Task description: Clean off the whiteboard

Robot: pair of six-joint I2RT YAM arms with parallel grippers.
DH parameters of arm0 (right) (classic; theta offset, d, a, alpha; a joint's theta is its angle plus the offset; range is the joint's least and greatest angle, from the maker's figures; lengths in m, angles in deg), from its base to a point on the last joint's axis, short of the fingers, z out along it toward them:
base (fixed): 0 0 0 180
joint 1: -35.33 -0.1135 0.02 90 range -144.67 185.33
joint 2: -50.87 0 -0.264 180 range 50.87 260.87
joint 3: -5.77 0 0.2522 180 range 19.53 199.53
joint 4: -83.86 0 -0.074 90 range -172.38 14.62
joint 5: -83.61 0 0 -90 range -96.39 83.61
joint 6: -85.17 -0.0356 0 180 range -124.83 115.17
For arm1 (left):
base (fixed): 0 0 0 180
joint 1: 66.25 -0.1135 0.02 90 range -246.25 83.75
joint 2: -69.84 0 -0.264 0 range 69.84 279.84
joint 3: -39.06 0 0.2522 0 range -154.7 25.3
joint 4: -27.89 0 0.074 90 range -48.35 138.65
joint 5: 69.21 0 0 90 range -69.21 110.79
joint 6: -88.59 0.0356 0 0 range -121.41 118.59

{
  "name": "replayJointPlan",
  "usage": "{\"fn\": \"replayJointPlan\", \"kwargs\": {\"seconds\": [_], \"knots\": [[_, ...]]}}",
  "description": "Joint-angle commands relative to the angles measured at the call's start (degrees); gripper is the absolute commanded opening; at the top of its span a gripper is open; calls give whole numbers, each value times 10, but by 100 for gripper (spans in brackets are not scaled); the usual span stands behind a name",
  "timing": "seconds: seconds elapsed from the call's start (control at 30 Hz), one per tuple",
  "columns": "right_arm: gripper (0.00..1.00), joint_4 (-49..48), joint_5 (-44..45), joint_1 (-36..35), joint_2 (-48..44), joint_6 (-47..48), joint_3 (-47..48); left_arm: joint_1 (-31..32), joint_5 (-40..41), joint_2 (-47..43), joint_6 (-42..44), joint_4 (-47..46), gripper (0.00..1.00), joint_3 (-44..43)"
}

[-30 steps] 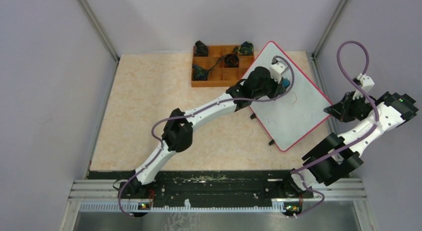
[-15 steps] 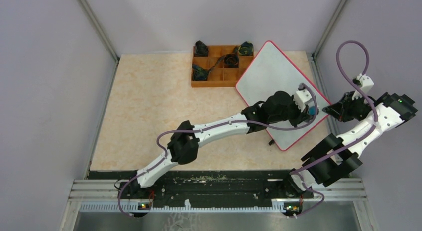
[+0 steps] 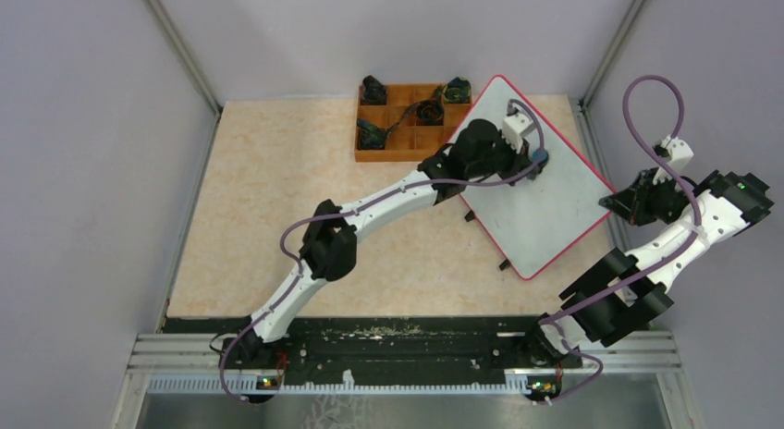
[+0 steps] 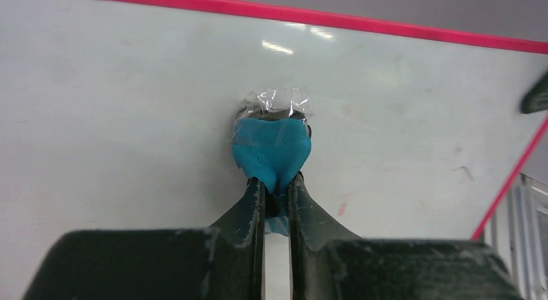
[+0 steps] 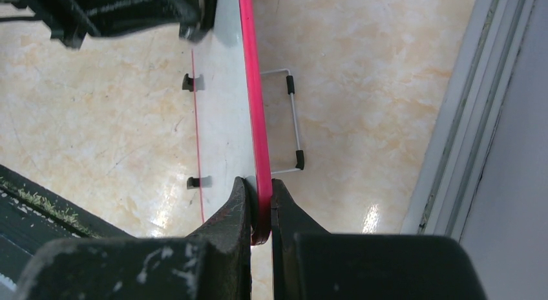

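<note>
Wrist views alone show blue pad [image 4: 271, 146] and whiteboard [image 5: 227, 119] rim pinched.

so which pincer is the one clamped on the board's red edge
The right pincer: shut on the red rim of the whiteboard. The left pincer instead holds a blue eraser against the white face.

Left claw [image 3: 535, 156] with blue eraser [image 4: 271, 148], back from right corner of whiteboard [image 3: 555, 216] to its far middle.
</note>
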Motion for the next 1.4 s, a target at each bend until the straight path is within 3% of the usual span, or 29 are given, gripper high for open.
{"fn": "replayJointPlan", "kwargs": {"seconds": [0.0,0.2,0.53,0.77,1.07,1.37], "knots": [[0,18,55,-24,-9,58,-18,-53,69,20,18,34,0,-4],[0,19,55,-26,-7,55,-14,-42,58,10,16,29,0,27],[0,19,56,-29,-9,53,-16,83,112,1,58,-1,0,56],[0,18,58,-29,-11,56,-21,129,113,-6,47,-16,0,56],[0,19,59,-29,-11,56,-20,106,122,-11,33,-8,0,89],[0,19,57,-29,-7,60,-25,29,155,-64,32,-46,0,238]]}}
